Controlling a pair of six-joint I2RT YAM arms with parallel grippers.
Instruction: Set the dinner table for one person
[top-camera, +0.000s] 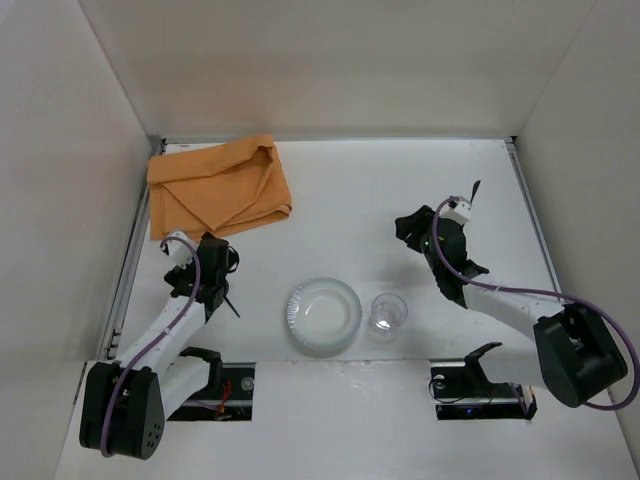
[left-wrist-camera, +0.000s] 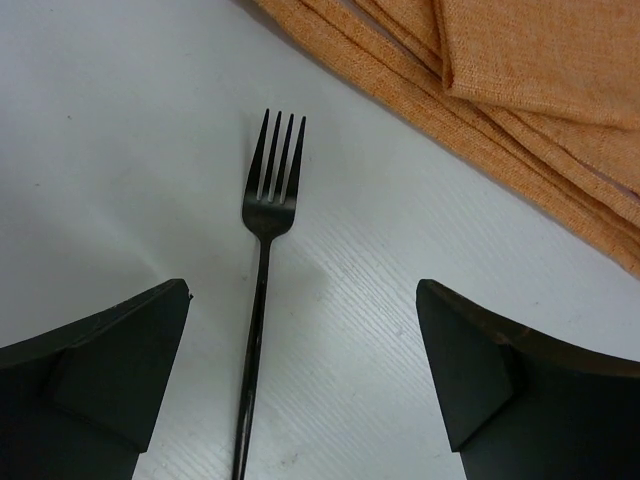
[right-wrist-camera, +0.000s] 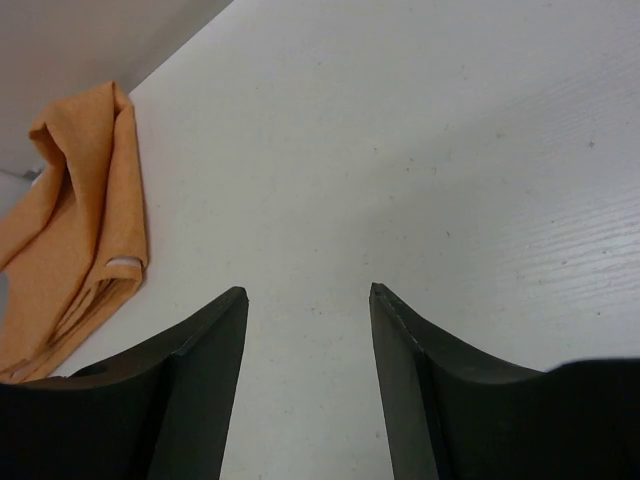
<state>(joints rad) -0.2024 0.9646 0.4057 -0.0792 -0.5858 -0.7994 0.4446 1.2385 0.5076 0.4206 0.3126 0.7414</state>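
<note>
The dinner table (top-camera: 350, 190) lies open toward its far-right corner. Orange cloth (top-camera: 215, 185) fills the far-left corner; plate (top-camera: 323, 315) and glass (top-camera: 388, 312) sit by the near edge. The left gripper (left-wrist-camera: 302, 300) gapes astride the fork (left-wrist-camera: 262, 260); the right gripper (right-wrist-camera: 308, 295) gapes too.

Bright even light; soft shadows; mild sheen on dinner table (left-wrist-camera: 370, 330); sharp focus
</note>
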